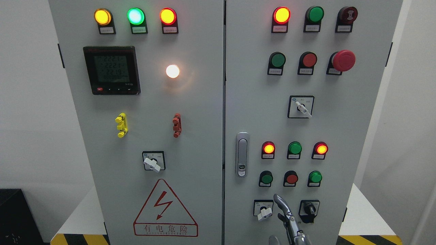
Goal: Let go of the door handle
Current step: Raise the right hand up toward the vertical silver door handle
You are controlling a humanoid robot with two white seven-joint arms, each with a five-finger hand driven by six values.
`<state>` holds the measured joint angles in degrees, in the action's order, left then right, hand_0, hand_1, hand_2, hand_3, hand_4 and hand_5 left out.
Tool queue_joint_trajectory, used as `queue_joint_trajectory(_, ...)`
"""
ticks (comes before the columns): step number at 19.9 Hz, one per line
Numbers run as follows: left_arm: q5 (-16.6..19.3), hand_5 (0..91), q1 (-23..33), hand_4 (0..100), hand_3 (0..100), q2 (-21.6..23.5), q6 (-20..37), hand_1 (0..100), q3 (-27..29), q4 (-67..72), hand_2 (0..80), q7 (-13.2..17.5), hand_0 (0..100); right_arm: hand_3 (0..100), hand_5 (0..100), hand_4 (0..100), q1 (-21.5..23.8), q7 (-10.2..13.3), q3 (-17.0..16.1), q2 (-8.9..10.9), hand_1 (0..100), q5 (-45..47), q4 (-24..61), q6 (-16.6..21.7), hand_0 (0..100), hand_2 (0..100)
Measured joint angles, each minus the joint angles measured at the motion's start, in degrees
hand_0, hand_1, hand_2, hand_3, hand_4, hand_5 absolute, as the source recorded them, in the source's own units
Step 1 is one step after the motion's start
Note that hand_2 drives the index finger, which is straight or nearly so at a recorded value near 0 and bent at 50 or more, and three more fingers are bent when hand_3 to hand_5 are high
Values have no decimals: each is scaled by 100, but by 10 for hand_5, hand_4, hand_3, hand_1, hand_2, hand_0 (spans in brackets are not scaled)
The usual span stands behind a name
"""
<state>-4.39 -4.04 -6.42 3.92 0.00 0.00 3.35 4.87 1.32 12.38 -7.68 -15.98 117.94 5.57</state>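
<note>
Nearest the camera, a metal robot hand [287, 221] rises from the bottom edge right of the middle, so it reads as the right hand. One slim curved finger [280, 201] points up and to the left in front of the cabinet's lower right door, and the other fingers are loosely spread below it; they grip nothing. The fingertip sits between a white-knobbed rotary switch [263, 209] on its left and a black-knobbed rotary switch [309, 210] on its right, touching neither as far as can be seen.

Above and left of the hand, well apart from it, the silver door handle [242, 154] stands upright near the left edge of the right door, flush against the panel. To its right are two rows of small round lamps and buttons, red and green.

On the left door, a red triangular warning sign [165, 209] with a lightning bolt sits low, a white-levered selector switch [153, 161] above it, then a yellow clip [121, 125] and a red clip [176, 125]. Higher up are a black digital meter [111, 70] and a glowing white lamp [172, 71]. Far right near the top is a red mushroom stop button [343, 60].
</note>
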Motion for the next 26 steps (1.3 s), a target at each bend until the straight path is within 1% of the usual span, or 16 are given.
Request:
queue_joint_trajectory(6, 0, 0, 0, 12, 86, 0, 0, 0, 0, 0, 26, 1, 0, 0, 0, 0, -6, 1, -16, 1, 147, -4, 21, 0, 250, 0)
queue_joint_trajectory(9, 0, 0, 0, 12, 85, 0, 0, 0, 0, 0, 26, 1, 0, 0, 0, 0, -29, 1, -20, 1, 196, -37, 34, -7, 253, 0)
queue_joint_trajectory(10, 0, 0, 0, 12, 85, 0, 0, 0, 0, 0, 26, 1, 0, 0, 15, 90, -47, 15, -20, 0, 197, -52, 40, -50, 286, 0)
queue_joint_trajectory(11, 0, 0, 0, 12, 84, 0, 0, 0, 0, 0, 26, 1, 0, 37, 143, 229, -73, 49, -20, 0, 198, -73, 48, -97, 321, 0)
queue_joint_trajectory(12, 0, 0, 0, 12, 84, 0, 0, 0, 0, 0, 26, 1, 0, 80, 203, 281, -130, 128, -20, 0, 200, -108, 56, -153, 339, 0)
queue_joint_trajectory(13, 0, 0, 0, 12, 83, 0, 0, 0, 0, 0, 25, 1, 0, 179, 293, 360, -186, 200, -19, -1, 204, -156, 68, -206, 368, 0)
queue_joint_trajectory(14, 0, 0, 0, 12, 83, 0, 0, 0, 0, 0, 25, 1, 0, 319, 387, 436, -235, 268, -18, -1, 217, -215, 71, -323, 392, 0)
queue_joint_trajectory(16, 0, 0, 0, 12, 85, 0, 0, 0, 0, 0, 25, 1, 0, 458, 505, 532, -374, 359, -13, -2, 228, -314, 83, -533, 420, 0)
queue_joint_trajectory(17, 0, 0, 0, 12, 84, 0, 0, 0, 0, 0, 25, 1, 0, 553, 601, 612, -441, 382, -10, -2, 241, -363, 87, -596, 433, 0)
queue_joint_trajectory(18, 0, 0, 0, 12, 84, 0, 0, 0, 0, 0, 25, 3, 0, 596, 644, 633, -520, 394, -8, -3, 245, -432, 90, -652, 443, 0)
queue_joint_trajectory(19, 0, 0, 0, 12, 84, 0, 0, 0, 0, 0, 24, 3, 0, 671, 705, 677, -597, 401, -3, -4, 245, -517, 91, -698, 455, 0)
queue_joint_trajectory(21, 0, 0, 0, 13, 84, 0, 0, 0, 0, 0, 24, 3, 0, 753, 802, 753, -723, 430, 2, -7, 251, -837, 88, -732, 468, 0)
queue_joint_trajectory(22, 0, 0, 0, 13, 84, 0, 0, 0, 0, 0, 24, 4, 0, 809, 870, 812, -779, 454, 5, -8, 260, -1055, 81, -743, 472, 0)
queue_joint_trajectory(23, 0, 0, 0, 13, 84, 0, 0, 0, 0, 0, 24, 4, 0, 865, 907, 846, -822, 475, 7, -8, 268, -1314, 75, -750, 472, 0)
queue_joint_trajectory(25, 0, 0, 0, 13, 82, 0, 0, 0, 0, 0, 24, 4, 0, 913, 961, 890, -905, 499, 12, -10, 288, -1794, 58, -765, 459, 0)
queue_joint_trajectory(26, 0, 0, 0, 13, 82, 0, 0, 0, 0, 0, 25, 3, 0, 922, 965, 896, -935, 505, 13, -10, 292, -2030, 49, -778, 451, 0)
